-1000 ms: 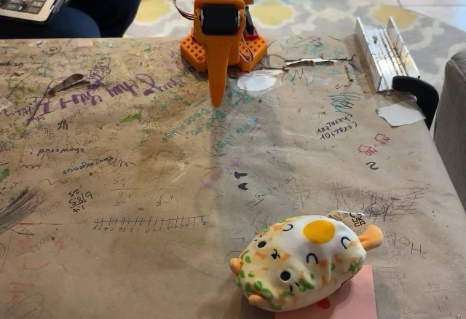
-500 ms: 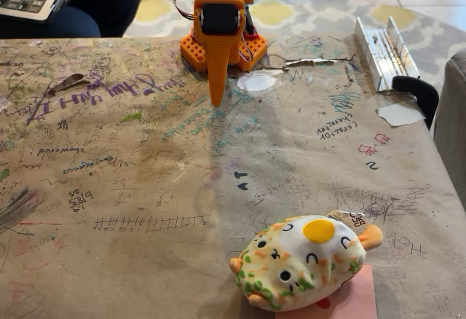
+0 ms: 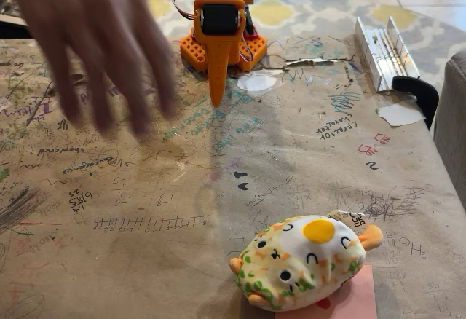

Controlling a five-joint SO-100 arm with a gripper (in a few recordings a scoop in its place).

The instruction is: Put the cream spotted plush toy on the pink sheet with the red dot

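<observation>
The cream spotted plush toy (image 3: 300, 261) lies at the bottom of the fixed view, resting on the pink sheet (image 3: 349, 298), whose red dot peeks out just under the toy's lower edge. The sheet is largely covered by the toy and cut off by the frame's bottom. My orange gripper (image 3: 216, 99) hangs far back near the arm's base, its pointed fingers together and pointing down at the table with nothing between them. It is well apart from the toy.
A person's blurred hand (image 3: 95, 42) reaches over the table at the upper left. A metal bracket (image 3: 382, 49) and a black clamp (image 3: 419, 93) sit at the right edge, white paper scraps (image 3: 256, 81) near the base. The scribbled brown paper table cover (image 3: 145, 188) is open in the middle.
A person's hand has come in over the upper left of the table, hiding the laptop corner. The arm and the plush toy have not moved.
</observation>
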